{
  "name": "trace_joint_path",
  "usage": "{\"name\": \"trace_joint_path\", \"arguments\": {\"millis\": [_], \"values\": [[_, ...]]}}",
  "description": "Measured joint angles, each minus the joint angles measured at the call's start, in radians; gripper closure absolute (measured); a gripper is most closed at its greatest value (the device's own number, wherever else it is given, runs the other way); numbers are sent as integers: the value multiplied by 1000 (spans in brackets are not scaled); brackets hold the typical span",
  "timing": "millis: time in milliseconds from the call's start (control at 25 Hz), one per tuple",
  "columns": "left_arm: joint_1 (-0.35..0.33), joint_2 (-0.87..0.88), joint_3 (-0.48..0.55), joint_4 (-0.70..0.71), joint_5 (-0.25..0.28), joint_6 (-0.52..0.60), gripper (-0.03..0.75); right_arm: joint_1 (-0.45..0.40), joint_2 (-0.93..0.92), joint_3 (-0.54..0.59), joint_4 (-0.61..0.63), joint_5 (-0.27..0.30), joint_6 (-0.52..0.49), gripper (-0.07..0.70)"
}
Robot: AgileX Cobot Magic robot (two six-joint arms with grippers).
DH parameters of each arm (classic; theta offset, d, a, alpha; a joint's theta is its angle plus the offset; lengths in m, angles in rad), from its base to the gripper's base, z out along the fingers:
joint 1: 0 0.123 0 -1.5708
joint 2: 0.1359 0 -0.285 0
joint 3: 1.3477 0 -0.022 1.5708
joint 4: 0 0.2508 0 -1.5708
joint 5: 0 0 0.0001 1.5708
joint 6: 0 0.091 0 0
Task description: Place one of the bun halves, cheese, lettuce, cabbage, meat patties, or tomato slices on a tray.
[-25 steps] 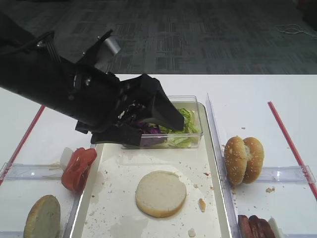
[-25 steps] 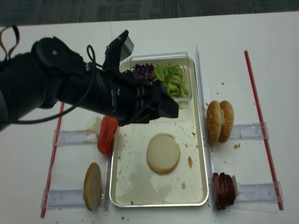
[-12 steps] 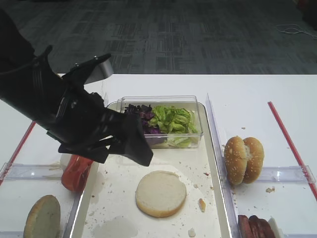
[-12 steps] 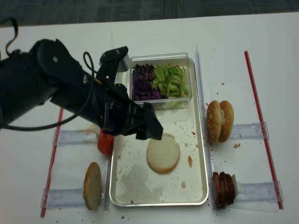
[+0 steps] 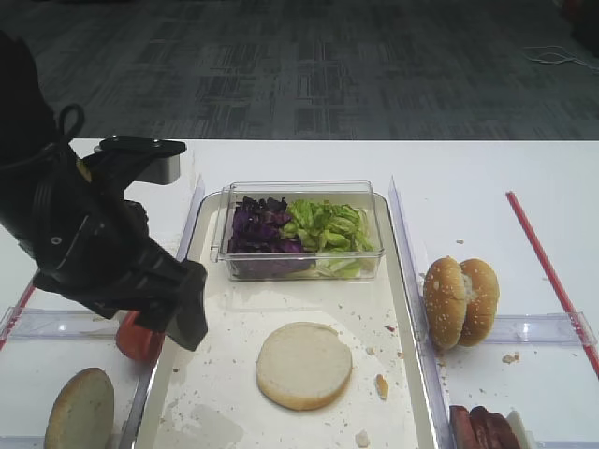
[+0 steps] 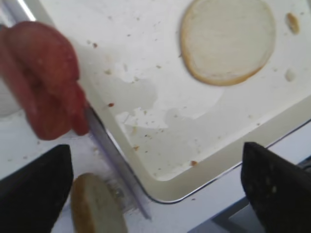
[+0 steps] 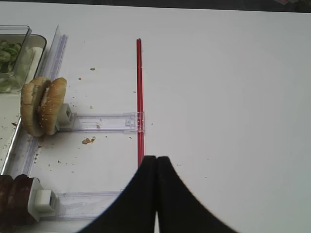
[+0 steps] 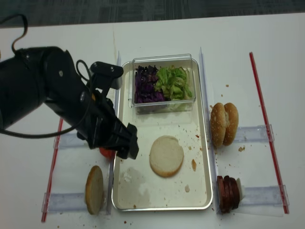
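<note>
A cream-faced bun half (image 5: 304,365) (image 8: 166,156) (image 6: 227,41) lies flat on the silvery tray (image 5: 225,374) (image 8: 143,186) (image 6: 160,160). My left gripper (image 5: 189,313) (image 8: 125,145) (image 6: 155,194) hangs open and empty over the tray's left rim. It is just beside the red tomato slices (image 5: 136,339) (image 8: 107,152) (image 6: 41,82). Lettuce (image 5: 323,229) (image 8: 174,82) and purple cabbage (image 5: 257,229) (image 8: 145,85) fill a clear box at the tray's far end. Meat patties (image 8: 228,193) (image 7: 12,196) stand at the front right. My right gripper (image 7: 156,158) is shut and empty over bare table. Cheese is out of view.
A brown-domed bun half (image 5: 80,412) (image 8: 94,189) (image 6: 95,204) stands in a clear holder left of the tray. An upright seeded bun pair (image 5: 460,301) (image 8: 224,124) (image 7: 43,112) stands right of it. Red tape lines (image 8: 262,95) (image 7: 139,97) mark the table sides.
My left arm has swung back from over the salad box toward the front left, ending above the tray's left rim by the tomato slices. Its jaws stayed open.
</note>
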Motion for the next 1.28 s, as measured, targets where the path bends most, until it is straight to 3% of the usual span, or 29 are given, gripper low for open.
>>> {"name": "trace_joint_path", "arguments": {"millis": [440, 880, 1040, 1280], "values": [[0, 0, 0, 326, 112, -115, 39, 0, 0, 0, -2, 0, 0, 330], [9, 0, 0, 346, 116, -196, 39, 0, 0, 0, -2, 0, 0, 330], [80, 0, 0, 346, 106, -218, 39, 0, 0, 0, -2, 0, 0, 330], [251, 0, 0, 348, 114, -226, 39, 0, 0, 0, -2, 0, 0, 330]]}}
